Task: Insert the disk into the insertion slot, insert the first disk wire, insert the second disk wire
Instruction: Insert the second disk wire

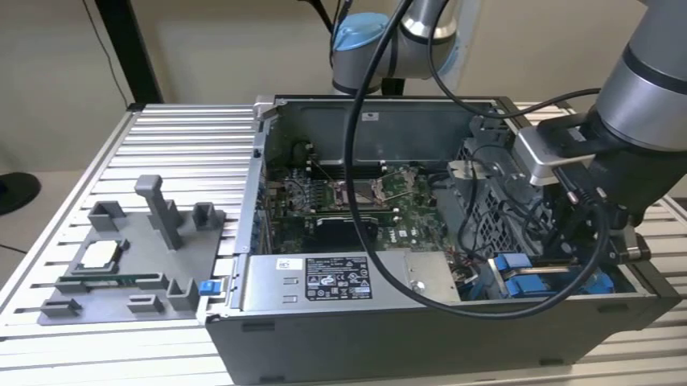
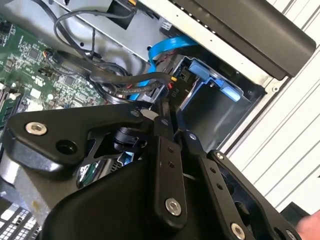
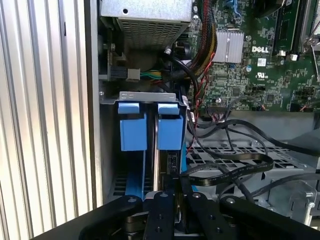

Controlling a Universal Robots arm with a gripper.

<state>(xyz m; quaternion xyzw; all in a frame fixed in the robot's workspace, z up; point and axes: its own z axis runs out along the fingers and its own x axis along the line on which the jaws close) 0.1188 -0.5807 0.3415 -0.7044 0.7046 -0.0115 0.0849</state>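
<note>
Editor: Progress is asked for first. What is judged done, and what left?

Captioner: Of three steps, the first is judged complete. The disk (image 3: 170,132), carried in its bright blue frame, is seen standing on edge inside the insertion slot (image 3: 137,95), at the front corner of the open computer case (image 1: 429,322) on the exterior view's right. The gripper (image 3: 172,189) is lowered just behind the disk. Its jaws are drawn close together, and a dark connector (image 3: 171,162) appears to be pinched between them. A firm hold cannot be confirmed.

Editor: And the two wires?

Captioner: Neither can be called seated. The dark connector is held close against the rear of the disk, but whether it is pushed home is hidden by the fingers. A flat black cable (image 3: 235,167) is seen lying loose across the perforated cage beside the slot, so at least one wire is judged outstanding.

Editor: What is recorded of the surface and the room?

Captioner: The case is set on a ribbed aluminium table (image 1: 183,145). A grey fixture tray (image 1: 118,265) with upright posts is placed right beside the case, toward the exterior view's left. Inside the case, a green motherboard (image 1: 355,201) and a grey power supply (image 1: 333,281) are exposed. Behind the table, a plain beige wall (image 1: 215,48) and a black upright post (image 1: 129,48) are shown.
</note>
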